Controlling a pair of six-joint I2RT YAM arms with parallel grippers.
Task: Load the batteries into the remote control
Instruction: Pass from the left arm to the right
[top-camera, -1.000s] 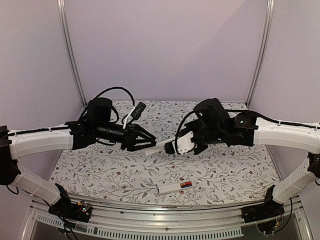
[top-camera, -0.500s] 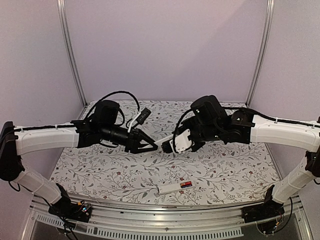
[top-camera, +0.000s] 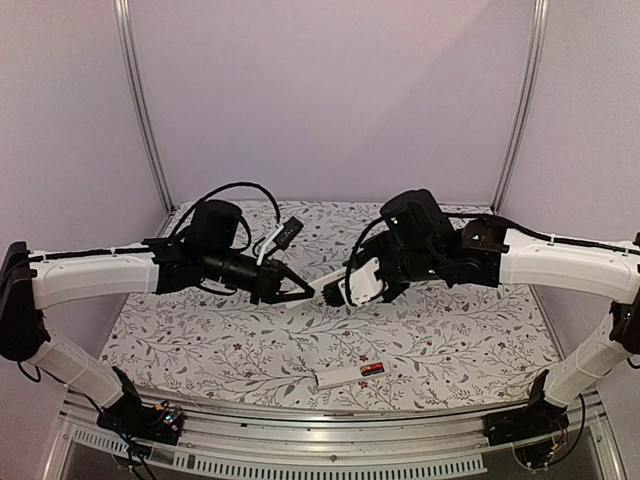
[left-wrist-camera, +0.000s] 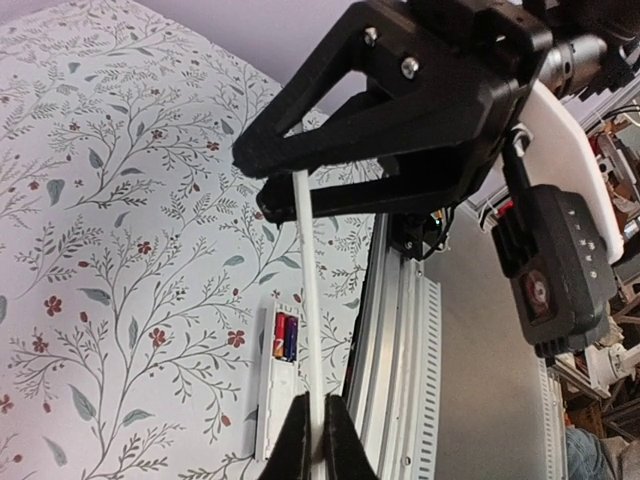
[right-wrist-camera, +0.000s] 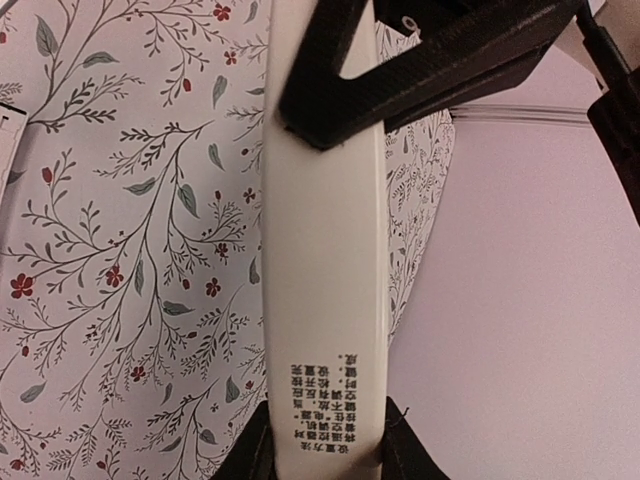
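The white remote control (top-camera: 345, 376) lies bay-up on the floral table near the front edge, also in the left wrist view as the remote control (left-wrist-camera: 270, 400). The batteries (top-camera: 373, 370), red and dark, sit in one end of its bay, seen as the batteries (left-wrist-camera: 284, 337). Above the table's middle, a thin white cover strip (top-camera: 326, 283) hangs between both arms. My left gripper (left-wrist-camera: 318, 432) is shut on one end of the cover strip (left-wrist-camera: 307, 300), pinching its flat faces. My right gripper (right-wrist-camera: 325, 455) is shut across the width of the cover strip (right-wrist-camera: 325, 250), at its printed end.
The aluminium rail (top-camera: 330, 435) runs along the table's front edge, just beyond the remote. The two grippers (top-camera: 320, 288) nearly meet tip to tip over the table's middle. Grey walls and corner posts (top-camera: 140, 100) close in the back and sides.
My left arm has moved down to the cover strip, and its gripper has shut on the free end. The right gripper, still holding the strip, has shifted slightly left.
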